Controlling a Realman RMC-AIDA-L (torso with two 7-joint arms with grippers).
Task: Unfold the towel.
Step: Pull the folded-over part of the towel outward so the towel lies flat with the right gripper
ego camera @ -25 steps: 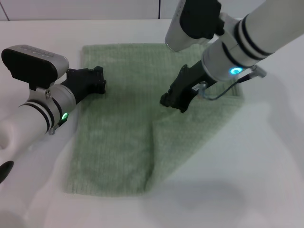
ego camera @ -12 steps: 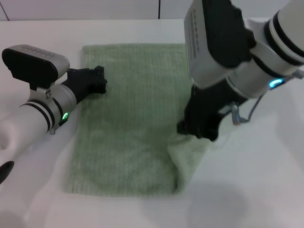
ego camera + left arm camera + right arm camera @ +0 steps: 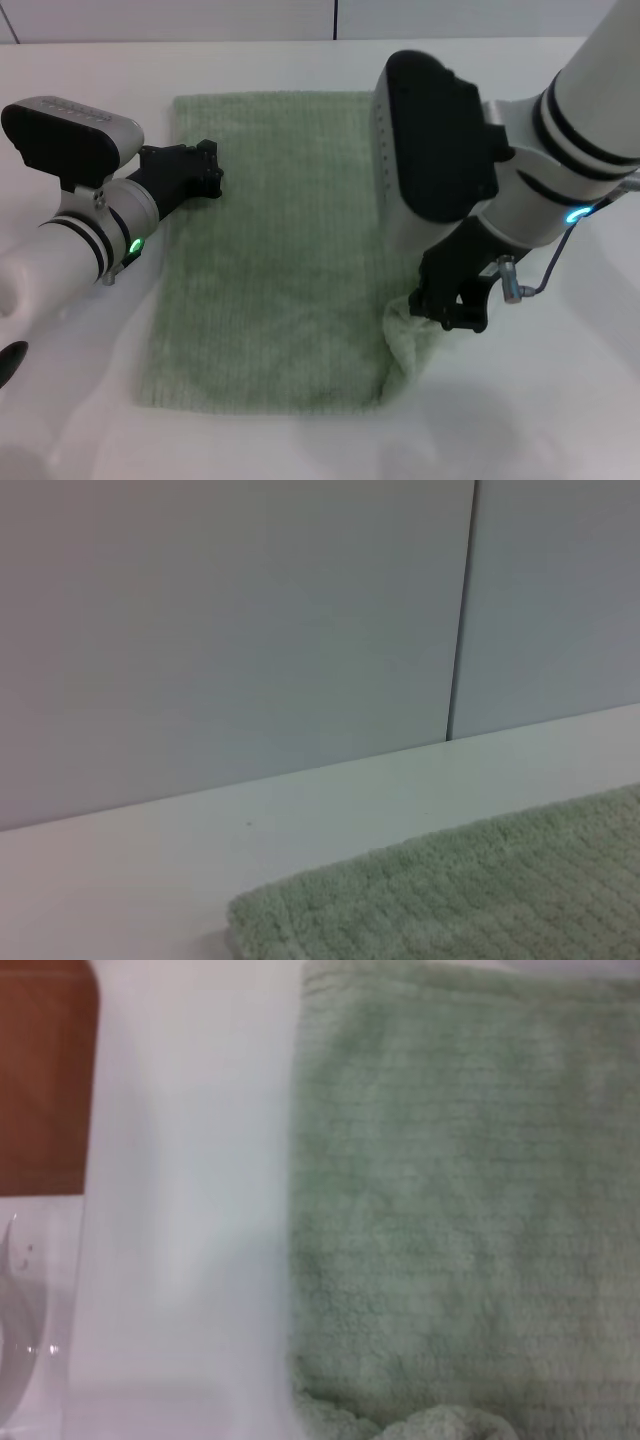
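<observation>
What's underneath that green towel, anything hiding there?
Only the white table shows around the towel. It lies mostly flat, no bulges, apart from a bunched corner by the right end effector. Whatever is directly beneath stays covered. The left end effector rests on its far-left edge.

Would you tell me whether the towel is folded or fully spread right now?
Not fully spread: the towel lies mostly flat, but its near right corner is bunched up at the right gripper.

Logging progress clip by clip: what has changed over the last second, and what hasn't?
The right gripper has carried a pinched layer of the towel from mid-cloth toward the robot and its right, down to the near right corner, where the cloth bunches. The left gripper stayed pressed on the towel's far left edge; the table is unchanged.
</observation>
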